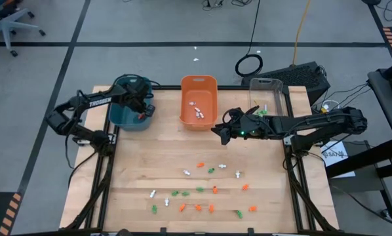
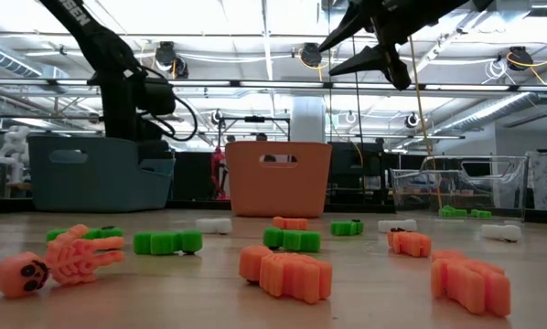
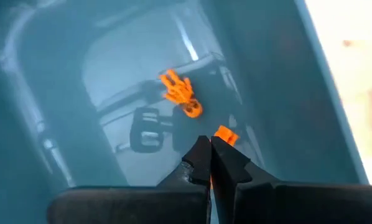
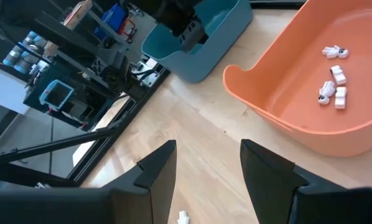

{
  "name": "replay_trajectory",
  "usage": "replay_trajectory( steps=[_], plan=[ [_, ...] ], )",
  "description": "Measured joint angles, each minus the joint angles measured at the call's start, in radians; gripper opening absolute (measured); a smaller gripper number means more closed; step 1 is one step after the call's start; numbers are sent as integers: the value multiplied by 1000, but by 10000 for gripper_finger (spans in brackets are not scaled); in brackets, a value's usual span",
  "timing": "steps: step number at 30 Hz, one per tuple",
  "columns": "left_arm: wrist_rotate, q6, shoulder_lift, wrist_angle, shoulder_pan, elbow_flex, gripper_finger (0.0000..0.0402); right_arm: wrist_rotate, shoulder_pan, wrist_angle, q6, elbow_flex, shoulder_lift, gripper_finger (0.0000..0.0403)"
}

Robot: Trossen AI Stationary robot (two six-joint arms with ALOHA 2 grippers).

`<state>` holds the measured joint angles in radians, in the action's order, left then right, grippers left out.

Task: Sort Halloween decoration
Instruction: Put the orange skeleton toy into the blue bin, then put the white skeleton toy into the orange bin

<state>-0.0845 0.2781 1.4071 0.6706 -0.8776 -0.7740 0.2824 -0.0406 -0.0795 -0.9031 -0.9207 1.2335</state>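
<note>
A: Start big. What sits on the worktop (image 1: 137, 164)?

B: Take the orange bin (image 1: 198, 101) as the landmark. The teal bin (image 1: 130, 111) stands to its left in the overhead view, the clear bin (image 1: 269, 98) to its right, all three along the far edge. Four white pieces (image 4: 333, 82) already lie in the orange bin, and a few green ones (image 2: 464, 212) in the clear one.

A: And the arms?

B: The left claw (image 3: 211, 163) hangs inside the teal bin, its fingers pressed together, with an orange skeleton (image 3: 181, 93) lying on the bin floor beyond the tips. A second orange scrap shows right at the tips; I cannot tell whether it is pinched. The right claw (image 4: 204, 163) hovers just off the orange bin's near right corner, fingers spread and holding nothing.

A: Where are the rest of the Halloween decorations (image 1: 202, 190)?

B: Scattered loose on the worktop, well nearer the front edge than the orange bin: orange, green and white mixed, mostly apart from one another.

A: How would they handle?

B: I'd judge them very light, stiff moulded plastic, small and smooth enough to skid or flip under a fingertip. Best taken across the narrow body, straight down, with the fingers closing on the ribs or torso rather than a thin limb.
</note>
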Motion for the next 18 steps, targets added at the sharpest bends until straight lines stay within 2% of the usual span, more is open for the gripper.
replay_trajectory(
  steps=[9,13,18],
  plan=[
    [-11,29,0,7,0,0,7,0,0,0,-1,0,0,162],
    [-4,55,0,54,0,-1,42,-62,0,0,-2,0,0,162],
    [-2,58,-1,172,5,-27,106,-216,-1,-2,-2,0,0,162]
  ],
)
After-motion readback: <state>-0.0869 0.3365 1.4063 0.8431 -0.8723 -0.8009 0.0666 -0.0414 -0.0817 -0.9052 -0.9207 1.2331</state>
